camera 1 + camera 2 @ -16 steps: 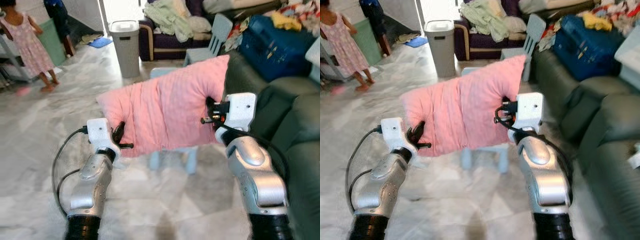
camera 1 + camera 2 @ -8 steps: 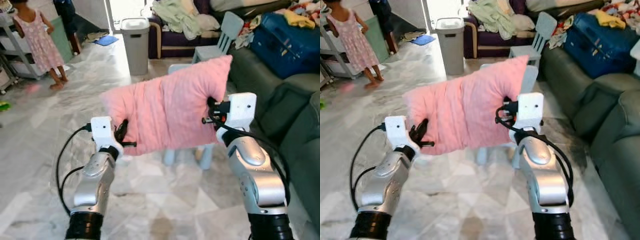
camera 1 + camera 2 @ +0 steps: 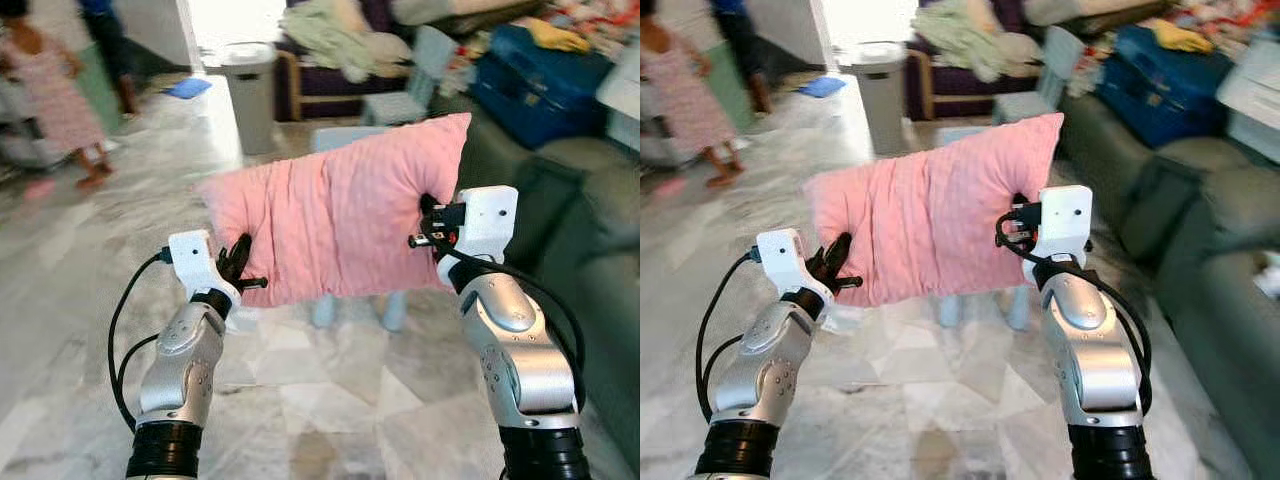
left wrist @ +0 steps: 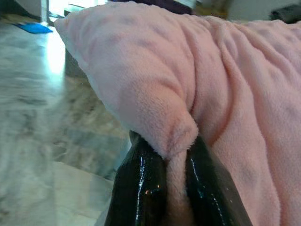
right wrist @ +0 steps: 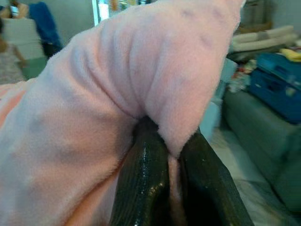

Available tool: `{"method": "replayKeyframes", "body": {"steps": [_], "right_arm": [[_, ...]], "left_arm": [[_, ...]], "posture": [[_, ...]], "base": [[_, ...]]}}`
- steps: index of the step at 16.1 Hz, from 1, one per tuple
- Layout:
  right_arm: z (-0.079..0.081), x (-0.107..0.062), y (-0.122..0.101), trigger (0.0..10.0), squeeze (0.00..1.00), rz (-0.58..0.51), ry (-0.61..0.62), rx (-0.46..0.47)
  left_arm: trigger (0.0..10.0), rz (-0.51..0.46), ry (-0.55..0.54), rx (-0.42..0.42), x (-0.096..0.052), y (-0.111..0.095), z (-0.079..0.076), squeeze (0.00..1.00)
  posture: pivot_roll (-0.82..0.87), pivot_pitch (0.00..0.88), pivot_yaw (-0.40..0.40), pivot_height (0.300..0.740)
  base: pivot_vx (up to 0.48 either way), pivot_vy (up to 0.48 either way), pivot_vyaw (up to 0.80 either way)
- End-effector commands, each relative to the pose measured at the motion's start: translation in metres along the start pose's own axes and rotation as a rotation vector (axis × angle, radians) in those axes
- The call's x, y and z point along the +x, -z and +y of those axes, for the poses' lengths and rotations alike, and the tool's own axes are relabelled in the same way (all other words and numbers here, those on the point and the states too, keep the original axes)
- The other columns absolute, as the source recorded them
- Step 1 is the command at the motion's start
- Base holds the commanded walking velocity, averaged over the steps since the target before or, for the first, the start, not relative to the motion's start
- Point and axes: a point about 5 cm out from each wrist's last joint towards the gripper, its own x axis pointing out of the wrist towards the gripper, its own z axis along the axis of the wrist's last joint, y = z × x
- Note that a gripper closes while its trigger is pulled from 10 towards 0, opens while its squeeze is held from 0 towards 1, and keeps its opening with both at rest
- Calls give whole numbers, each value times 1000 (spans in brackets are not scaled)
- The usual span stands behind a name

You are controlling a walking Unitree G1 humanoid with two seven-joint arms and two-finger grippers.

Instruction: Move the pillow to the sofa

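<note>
A fluffy pink pillow (image 3: 335, 225) hangs in the air in front of me, stretched between both arms. My left gripper (image 3: 241, 272) is shut on its lower left corner; the wrist view shows pink fabric (image 4: 176, 155) pinched between the black fingers (image 4: 141, 188). My right gripper (image 3: 428, 222) is shut on the pillow's right edge, fabric (image 5: 155, 94) squeezed between its fingers (image 5: 141, 183). The dark green sofa (image 3: 590, 200) stands along the right, its near armrest just beyond the pillow's right end.
A light blue child's chair (image 3: 355, 300) stands on the marble floor behind the pillow. A grey bin (image 3: 248, 90) and a cluttered purple couch (image 3: 340, 60) lie further back. A blue suitcase (image 3: 540, 85) rests on the sofa. Two people (image 3: 55, 100) stand at far left.
The whole picture has shifted and blurred as the camera moved; the chair and sofa sit differently in the frame. The pillow stays held the same way between both grippers.
</note>
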Motion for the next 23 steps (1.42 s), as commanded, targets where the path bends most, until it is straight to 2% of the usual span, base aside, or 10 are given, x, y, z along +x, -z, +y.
{"method": "replayKeyframes", "body": {"steps": [1, 8, 23], "right_arm": [[0, 1, -5, 10000, 0, -15, 0, -4], [-1, 1, -5, 10000, 0, -17, 1, -6], [1, 1, -5, 10000, 0, -15, -5, 4]], "left_arm": [[10000, -23, 27, 4, 2, -8, -5, 0], [10000, -8, 47, -3, 3, -5, -8, 0], [10000, 14, 79, -19, -1, 1, -12, 0]], "posture": [[-63, 0, 30, 740], [-68, 0, 30, 740], [-63, 0, 30, 740]], "base": [[0, 0, -663], [0, 0, -672], [289, 0, -765]]}}
